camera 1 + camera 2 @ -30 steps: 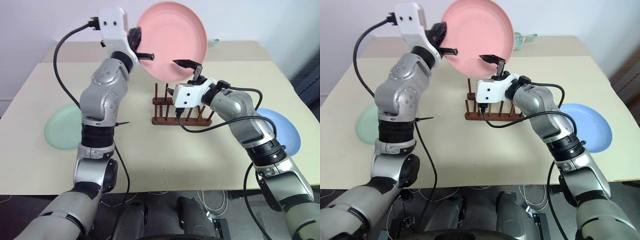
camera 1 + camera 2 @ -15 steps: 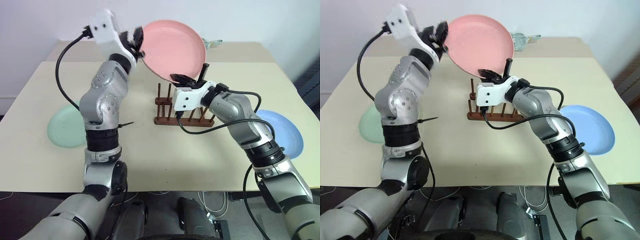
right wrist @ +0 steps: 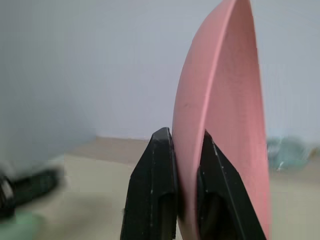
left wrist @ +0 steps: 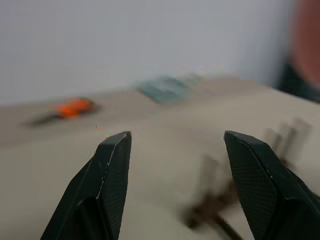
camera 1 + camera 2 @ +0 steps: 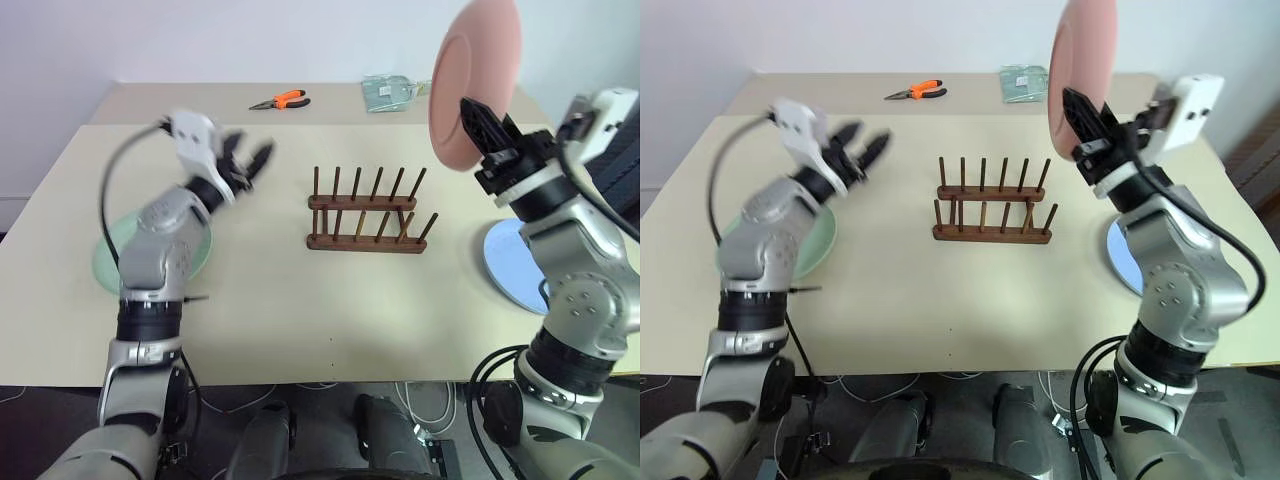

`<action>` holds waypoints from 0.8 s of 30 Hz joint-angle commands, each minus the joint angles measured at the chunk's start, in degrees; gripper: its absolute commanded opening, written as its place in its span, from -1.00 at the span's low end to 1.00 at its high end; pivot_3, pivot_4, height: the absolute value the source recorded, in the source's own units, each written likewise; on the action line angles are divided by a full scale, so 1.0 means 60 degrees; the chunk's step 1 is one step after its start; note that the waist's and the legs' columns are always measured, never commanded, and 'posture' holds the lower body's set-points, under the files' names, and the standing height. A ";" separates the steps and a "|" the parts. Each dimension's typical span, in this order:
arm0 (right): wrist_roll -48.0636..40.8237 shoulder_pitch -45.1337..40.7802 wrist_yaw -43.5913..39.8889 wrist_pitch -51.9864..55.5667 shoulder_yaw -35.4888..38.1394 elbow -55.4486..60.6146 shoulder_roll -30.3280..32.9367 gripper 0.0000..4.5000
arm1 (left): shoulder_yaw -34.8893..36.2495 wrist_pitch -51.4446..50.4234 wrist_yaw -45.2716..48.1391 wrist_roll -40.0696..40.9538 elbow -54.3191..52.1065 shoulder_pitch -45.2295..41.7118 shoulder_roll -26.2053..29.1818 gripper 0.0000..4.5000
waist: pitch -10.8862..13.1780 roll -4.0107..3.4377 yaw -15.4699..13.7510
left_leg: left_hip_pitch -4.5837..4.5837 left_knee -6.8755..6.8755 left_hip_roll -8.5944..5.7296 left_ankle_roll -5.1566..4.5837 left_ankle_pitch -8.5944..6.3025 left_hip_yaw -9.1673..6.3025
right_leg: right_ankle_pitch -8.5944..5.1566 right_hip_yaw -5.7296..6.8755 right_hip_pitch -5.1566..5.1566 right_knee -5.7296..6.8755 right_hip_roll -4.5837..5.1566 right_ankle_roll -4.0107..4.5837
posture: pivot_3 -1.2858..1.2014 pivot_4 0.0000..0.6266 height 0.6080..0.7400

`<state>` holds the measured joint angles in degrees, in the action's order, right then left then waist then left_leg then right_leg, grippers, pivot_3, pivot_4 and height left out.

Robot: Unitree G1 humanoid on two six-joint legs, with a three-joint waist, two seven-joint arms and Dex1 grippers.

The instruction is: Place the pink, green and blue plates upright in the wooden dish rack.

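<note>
My right gripper (image 3: 185,145) is shut on the rim of the pink plate (image 5: 475,80) and holds it upright, edge-on, high above the table to the right of the wooden dish rack (image 5: 365,215). No plate stands in the rack. The green plate (image 5: 150,255) lies flat at the left, partly behind my left arm. My left gripper (image 5: 245,165) hangs open and holds nothing, above the table between the green plate and the rack. The blue plate (image 5: 515,265) lies at the right, partly hidden by my right arm.
Orange-handled pliers (image 5: 285,100) and a clear packet (image 5: 393,90) lie on the far table behind the rack. Bare tabletop (image 5: 330,310) stretches in front of the rack to the near edge.
The pink plate passed from my left gripper to my right. The left opened and dropped down to the left. The right shut on the rim, rolled, and carried the plate up and right.
</note>
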<state>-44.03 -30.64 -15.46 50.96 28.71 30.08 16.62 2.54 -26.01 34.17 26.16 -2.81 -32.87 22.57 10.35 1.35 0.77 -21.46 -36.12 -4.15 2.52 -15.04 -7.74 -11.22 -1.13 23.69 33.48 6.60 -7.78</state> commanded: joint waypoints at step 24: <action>-0.2224 0.0504 0.3306 -0.0020 -0.0751 -0.0195 0.0387 0.20 | -0.1209 -0.1315 0.2602 0.1082 -0.2692 0.1073 0.1244 0.36 | -0.0004 -0.0051 0.0002 | 0.0009 0.0000 0.0006 -0.0005 0.0000 0.0018 | -0.0003 -0.0008 -0.0007 -0.0003 -0.0004 0.0005 | 0.03 -0.52 1.00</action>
<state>-58.33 -26.27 4.26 52.89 24.26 27.51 17.63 -5.27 -34.44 49.90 32.95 -17.00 -26.61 29.75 10.32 1.04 0.78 -21.40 -36.13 -4.12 2.49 -15.04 -7.63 -11.25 -1.18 23.65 33.47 6.57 -7.75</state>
